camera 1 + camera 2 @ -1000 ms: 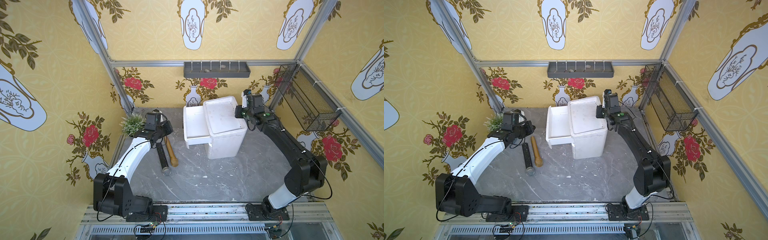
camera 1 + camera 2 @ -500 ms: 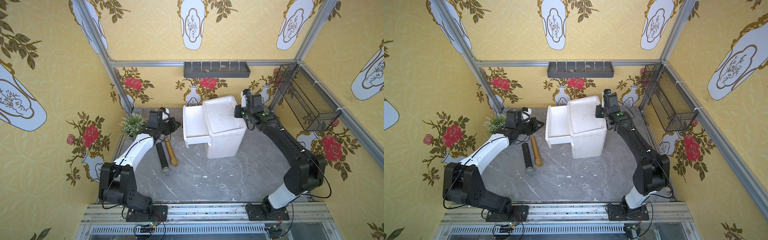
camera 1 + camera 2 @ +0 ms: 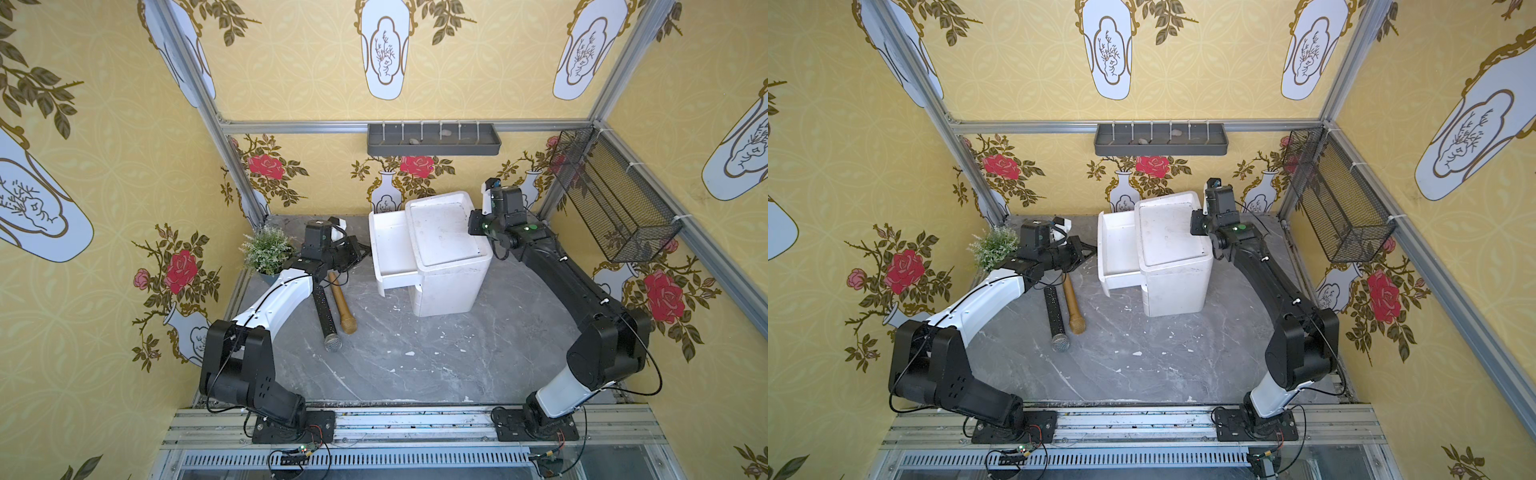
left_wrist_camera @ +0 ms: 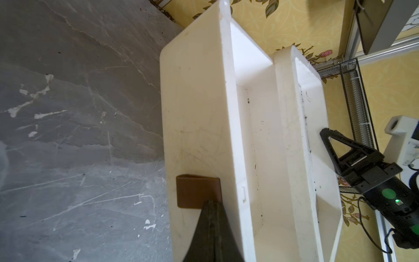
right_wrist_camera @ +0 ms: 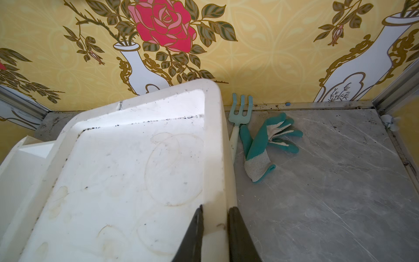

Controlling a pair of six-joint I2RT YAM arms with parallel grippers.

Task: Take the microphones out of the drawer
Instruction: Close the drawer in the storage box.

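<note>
A cabinet point(image 3: 1169, 239) stands far centre, its drawer point(image 3: 1121, 249) pulled out leftward. Left of it, a black microphone point(image 3: 1054, 313) and a gold microphone point(image 3: 1072, 305) lie side by side on the table point(image 3: 1163, 365), heads near.

Both top views: high, front, looking steeply down over whole counter point(image 3: 415, 365). Wrist cameras: close (left one rolled sideways), both facing white cabinet point(image 5: 136, 170) from opposite sides.

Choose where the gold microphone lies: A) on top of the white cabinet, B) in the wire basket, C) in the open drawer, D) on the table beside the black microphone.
D: the gold microphone lies on the grey table alongside the black microphone, outside the open drawer.
</note>
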